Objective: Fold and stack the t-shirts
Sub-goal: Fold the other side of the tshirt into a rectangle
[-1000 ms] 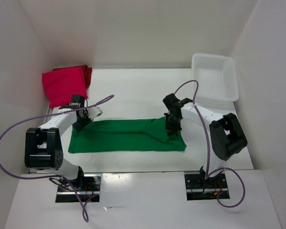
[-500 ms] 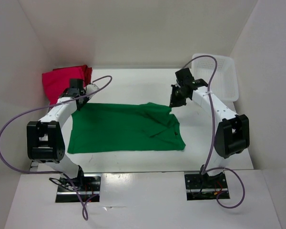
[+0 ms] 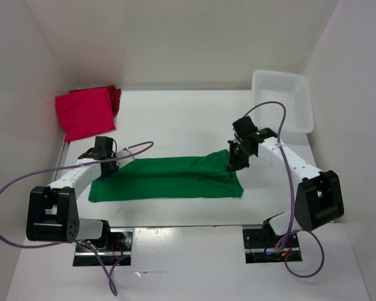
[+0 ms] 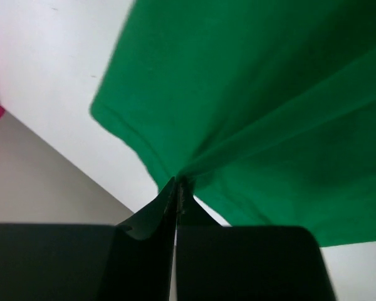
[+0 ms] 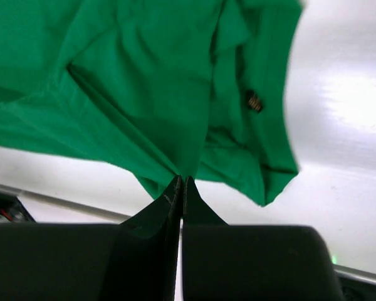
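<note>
The green shirt (image 3: 166, 179) lies in a long folded band across the near middle of the bench (image 3: 175, 125). The left hand (image 3: 107, 166) is pinched tight on its left far corner, and the right hand (image 3: 233, 165) is pinched tight on its right far edge. A crimson shirt (image 3: 84, 114) lies folded at the far left, and a white basket (image 3: 282, 110) stands far right.

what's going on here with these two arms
Two robot arms are folding a green t-shirt on the table. The left gripper is shut on its left end and the right gripper on its right end, the cloth puckering toward each pinch. The shirt lies as a long band across the near side. A pinkish-red shirt sits folded at the far left with a dark red shirt peeking out beside it, and a white basket stands at the far right.
</note>
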